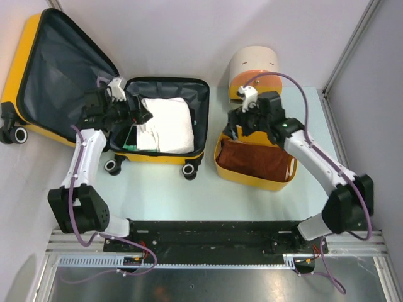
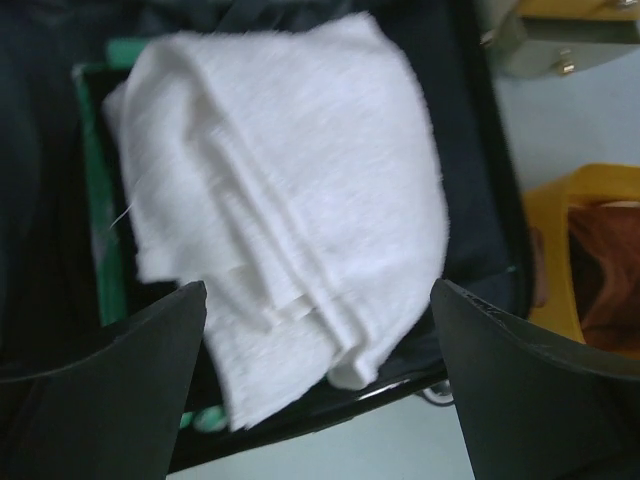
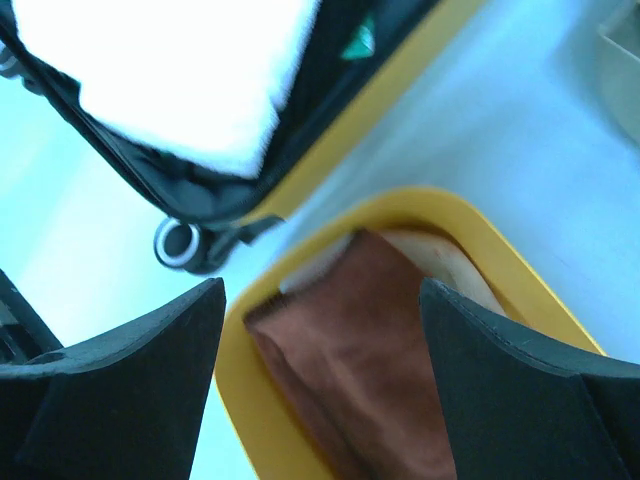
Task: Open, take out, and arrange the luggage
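The yellow luggage (image 1: 160, 157) lies open, its lid (image 1: 56, 75) leaning back at the left with the dark grey lining showing. A folded white towel (image 1: 167, 123) lies in its base, over a green item (image 1: 130, 139). My left gripper (image 1: 143, 117) is open and empty, above the towel's left edge. In the left wrist view the towel (image 2: 290, 180) fills the space ahead of my open left gripper (image 2: 320, 380). My right gripper (image 1: 236, 126) is open and empty above the far left corner of the yellow bin (image 1: 249, 179). My right gripper (image 3: 320, 390) hangs over a brown cloth (image 3: 370, 350).
The yellow bin (image 3: 235, 400) holds the brown cloth (image 1: 255, 160) and stands just right of the luggage (image 3: 350, 110). A cream-and-orange cabinet (image 1: 252, 69) stands behind it. A luggage wheel (image 3: 178, 243) is close to the bin. Walls close in left and right.
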`<action>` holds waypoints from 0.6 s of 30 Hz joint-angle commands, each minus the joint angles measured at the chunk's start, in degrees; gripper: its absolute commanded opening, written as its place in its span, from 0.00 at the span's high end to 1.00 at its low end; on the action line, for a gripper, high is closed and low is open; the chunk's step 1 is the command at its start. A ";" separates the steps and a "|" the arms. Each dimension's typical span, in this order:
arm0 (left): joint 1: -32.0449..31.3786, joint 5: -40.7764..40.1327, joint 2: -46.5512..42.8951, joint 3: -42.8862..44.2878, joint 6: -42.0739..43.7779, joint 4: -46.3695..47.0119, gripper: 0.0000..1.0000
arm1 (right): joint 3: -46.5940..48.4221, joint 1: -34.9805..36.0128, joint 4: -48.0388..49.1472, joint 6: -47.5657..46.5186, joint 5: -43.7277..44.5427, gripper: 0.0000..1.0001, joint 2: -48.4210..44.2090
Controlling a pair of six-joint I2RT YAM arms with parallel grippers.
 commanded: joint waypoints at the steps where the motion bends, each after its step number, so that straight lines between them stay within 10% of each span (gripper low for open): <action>1: 2.30 -2.81 1.05 -2.26 -0.08 -2.04 0.02 | 6.28 3.93 11.77 5.28 -3.29 0.18 7.77; 7: 4.93 -0.98 4.66 -4.81 -1.75 -1.95 0.01 | 18.04 9.03 14.76 5.89 -6.55 0.23 19.04; 18: 4.85 4.65 7.12 -5.17 -3.42 -1.95 0.10 | 31.25 13.43 18.19 10.64 -5.76 0.67 38.46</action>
